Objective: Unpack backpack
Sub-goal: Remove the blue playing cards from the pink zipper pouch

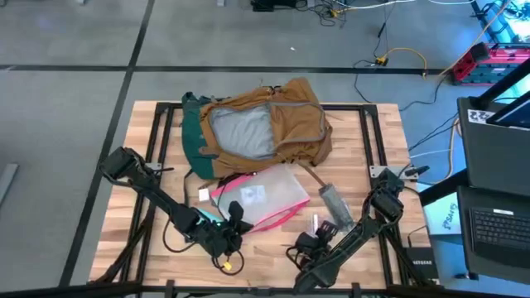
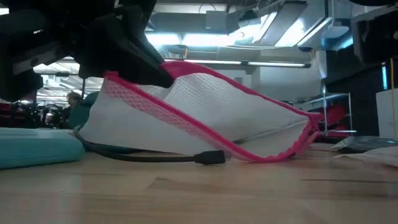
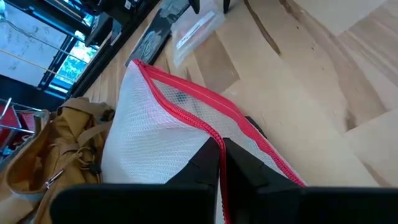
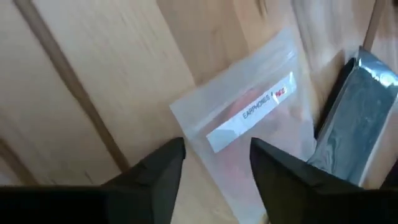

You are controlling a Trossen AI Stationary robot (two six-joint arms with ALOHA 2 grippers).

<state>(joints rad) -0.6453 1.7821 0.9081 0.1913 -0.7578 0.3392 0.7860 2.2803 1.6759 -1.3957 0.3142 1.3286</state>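
Note:
The tan backpack (image 1: 257, 128) lies open at the table's far middle, its grey lining up; it also shows in the left wrist view (image 3: 56, 149). Nearer lies a clear pink-edged zip pouch (image 1: 263, 199). My left gripper (image 1: 235, 222) is shut on the pouch's near-left edge. My right gripper (image 4: 217, 163) is open at the near right. Its fingers stand to either side of the end of a small clear bag labelled EARPHONES (image 4: 249, 118), without visible touch. A grey foil packet (image 4: 357, 112) lies next to that bag. My left gripper pinches the pouch's pink zip edge (image 3: 214, 138) between its two fingers, coming in slanted from the table's near-left side. That edge (image 2: 134, 93) is raised off the wood. The pouch slopes down from it, and its other end (image 2: 292, 143) rests on the table.
A black cable with a plug (image 2: 208, 157) lies under the pouch's near side. A teal object (image 2: 34, 149) sits beside it, and a small white card (image 1: 203, 194) lies left of the pouch. The grey packet (image 1: 334, 207) lies right of the pouch. Black frame rails (image 1: 364, 141) cross the tabletop.

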